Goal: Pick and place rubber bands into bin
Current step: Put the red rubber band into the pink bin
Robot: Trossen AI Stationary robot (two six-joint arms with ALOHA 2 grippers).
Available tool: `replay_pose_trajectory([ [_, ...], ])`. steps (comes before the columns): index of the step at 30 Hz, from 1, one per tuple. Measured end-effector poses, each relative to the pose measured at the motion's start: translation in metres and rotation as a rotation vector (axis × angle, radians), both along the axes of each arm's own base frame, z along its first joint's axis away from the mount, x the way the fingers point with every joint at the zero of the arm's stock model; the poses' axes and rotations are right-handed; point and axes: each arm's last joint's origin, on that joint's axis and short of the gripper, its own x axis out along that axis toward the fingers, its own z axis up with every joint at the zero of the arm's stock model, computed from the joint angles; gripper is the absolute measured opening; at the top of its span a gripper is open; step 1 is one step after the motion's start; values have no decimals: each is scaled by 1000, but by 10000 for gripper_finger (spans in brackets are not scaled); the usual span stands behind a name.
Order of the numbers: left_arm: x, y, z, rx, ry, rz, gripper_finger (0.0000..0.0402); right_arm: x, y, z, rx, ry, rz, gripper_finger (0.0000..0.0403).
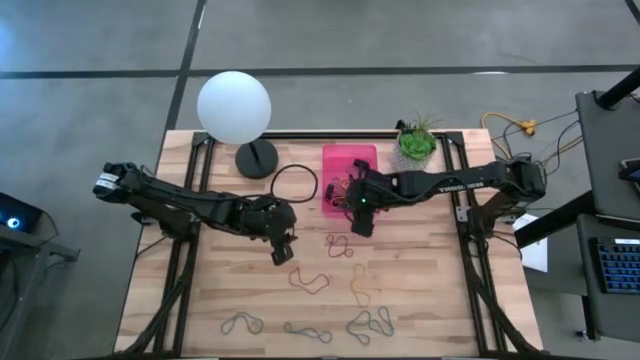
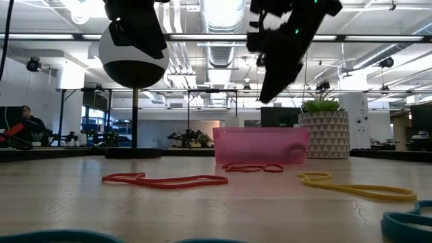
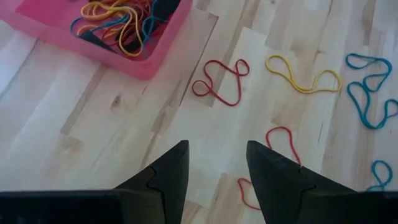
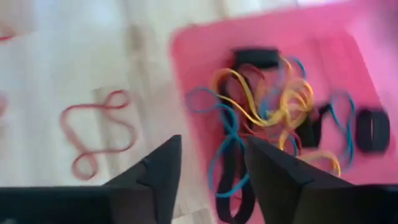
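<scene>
The pink bin (image 1: 350, 160) stands at the table's far middle with several coloured rubber bands (image 4: 273, 118) heaped in it. My right gripper (image 1: 357, 215) hangs open above the bin's near edge (image 4: 186, 124), with nothing between its fingers. My left gripper (image 1: 283, 245) hovers open over bare wood, left of the bin and above the table. Loose bands lie flat on the wood: a red one (image 1: 340, 243) just near the bin, another red one (image 1: 308, 280), a yellow one (image 1: 362, 287), and blue ones (image 1: 370, 322) along the near edge.
A lamp with a white globe (image 1: 234, 107) and a dark base (image 1: 258, 158) stands at the far left, with a black loop (image 1: 294, 183) lying beside the bin. A potted green plant (image 1: 417, 143) stands right of the bin. Bare wood lies at the near left.
</scene>
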Motion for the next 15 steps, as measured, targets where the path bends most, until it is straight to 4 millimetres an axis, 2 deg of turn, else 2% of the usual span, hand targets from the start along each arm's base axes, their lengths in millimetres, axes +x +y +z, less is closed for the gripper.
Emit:
replay_pose_trajectory([
  [3,-1,-3,0,52,8,-70,145,-4,13,13,-38,-17,122,188],
  [6,-2,-10,-1,107,22,-170,136,-13,23,23,-47,-15,173,201],
  [9,-2,-23,-6,109,53,-348,123,-24,35,31,-47,9,216,205],
  [12,0,-40,-18,93,100,-543,113,-35,47,37,-54,35,272,205],
  [15,7,-54,-37,92,169,-635,109,-42,57,35,-57,84,309,205],
])
